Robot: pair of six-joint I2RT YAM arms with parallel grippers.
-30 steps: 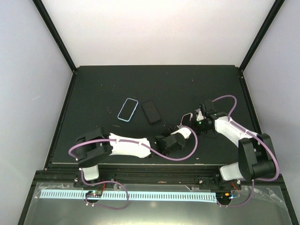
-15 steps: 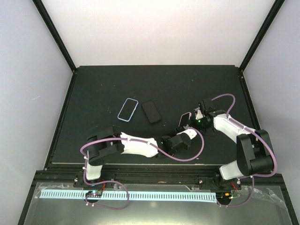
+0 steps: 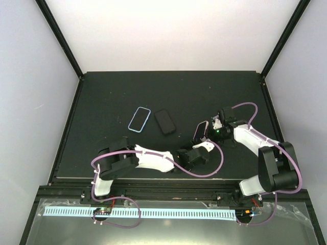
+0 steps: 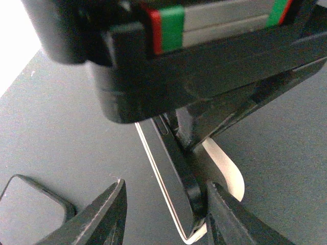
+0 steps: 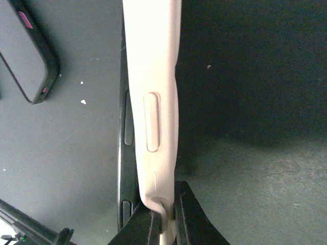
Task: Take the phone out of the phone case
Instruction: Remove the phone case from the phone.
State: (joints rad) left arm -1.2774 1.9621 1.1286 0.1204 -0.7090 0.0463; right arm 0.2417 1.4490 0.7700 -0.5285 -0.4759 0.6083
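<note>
The right gripper (image 5: 162, 220) was clamped on the white case (image 5: 153, 76). The left gripper's (image 4: 166, 190) jaws were apart, with the white-rimmed phone (image 4: 161, 153) between them.

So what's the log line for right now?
left gripper: jaws open around white-rimmed phone | right gripper: jaws shut on white case | pale blue case, black phone: lying on table

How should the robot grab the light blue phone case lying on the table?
From straight above: the thin pale blue soft phone case lies flat on the black table, so only its rim offers a hold. Probably close the jaws across its two long edges, toward the near end, where the gap to the flat black phone beside it is widest.
</note>
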